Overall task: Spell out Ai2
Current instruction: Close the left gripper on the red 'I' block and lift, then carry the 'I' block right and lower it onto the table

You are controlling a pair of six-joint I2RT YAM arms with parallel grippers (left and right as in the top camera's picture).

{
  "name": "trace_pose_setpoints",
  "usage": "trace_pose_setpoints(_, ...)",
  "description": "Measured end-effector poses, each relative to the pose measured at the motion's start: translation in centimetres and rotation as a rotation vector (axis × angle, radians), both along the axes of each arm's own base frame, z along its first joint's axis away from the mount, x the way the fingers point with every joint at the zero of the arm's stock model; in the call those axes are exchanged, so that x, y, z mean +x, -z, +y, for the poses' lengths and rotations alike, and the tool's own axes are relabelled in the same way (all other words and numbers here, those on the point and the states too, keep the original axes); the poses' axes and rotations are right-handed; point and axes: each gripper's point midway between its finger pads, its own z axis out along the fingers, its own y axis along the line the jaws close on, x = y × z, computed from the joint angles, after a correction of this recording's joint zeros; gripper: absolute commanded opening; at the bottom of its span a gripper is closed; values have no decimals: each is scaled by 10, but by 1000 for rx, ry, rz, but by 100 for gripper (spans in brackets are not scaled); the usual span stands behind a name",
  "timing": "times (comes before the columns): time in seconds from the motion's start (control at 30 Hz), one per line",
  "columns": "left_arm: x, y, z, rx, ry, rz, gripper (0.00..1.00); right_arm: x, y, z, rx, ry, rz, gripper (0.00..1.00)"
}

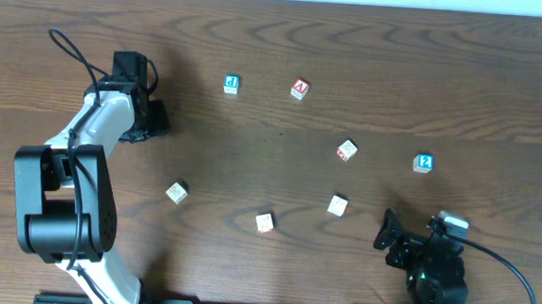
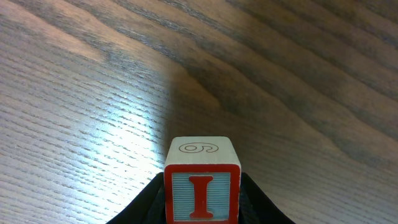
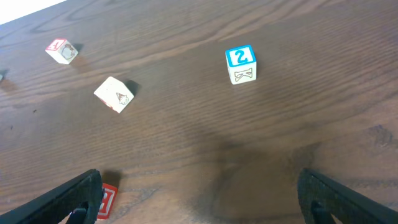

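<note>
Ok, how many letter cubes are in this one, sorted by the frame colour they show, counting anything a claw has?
Blue-framed cubes: 2, the 2 cube and a second blue cube
Red-framed cubes: 2, the A cube and the I cube in the left claw
Mostly pale cubes: 4, two showing a red side
Total: 8

We see the counter [image 1: 278,39] in dark brown with a fine wood grain. The I cube [image 2: 202,193] has a red frame and a red letter on a light blue striped field; its top is pale wood with a thin dark swirl. The 2 cube [image 3: 241,63] has a bright blue frame and a blue digit on a pale field. The A cube [image 1: 299,89] has a red frame. The left tool [image 1: 156,119] and the right tool [image 3: 199,186] are black.
</note>
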Motion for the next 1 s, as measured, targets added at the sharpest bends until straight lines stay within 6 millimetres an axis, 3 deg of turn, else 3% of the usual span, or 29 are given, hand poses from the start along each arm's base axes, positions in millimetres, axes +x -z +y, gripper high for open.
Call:
trace_pose_setpoints(0.33,0,0,0,-8,-33,0,16,0,0,0,0,0,0,99)
trace_pose_setpoints(0.47,0,0,0,-11,-43,1,6,0,0,0,0,0,0,99)
trace_pose_setpoints(0.8,-8,-4,-7,-36,-33,49,6,0,0,0,0,0,0,99)
trace_pose_setpoints(1.0,13,-28,-31,-28,60,2,6,0,0,0,0,0,0,99)
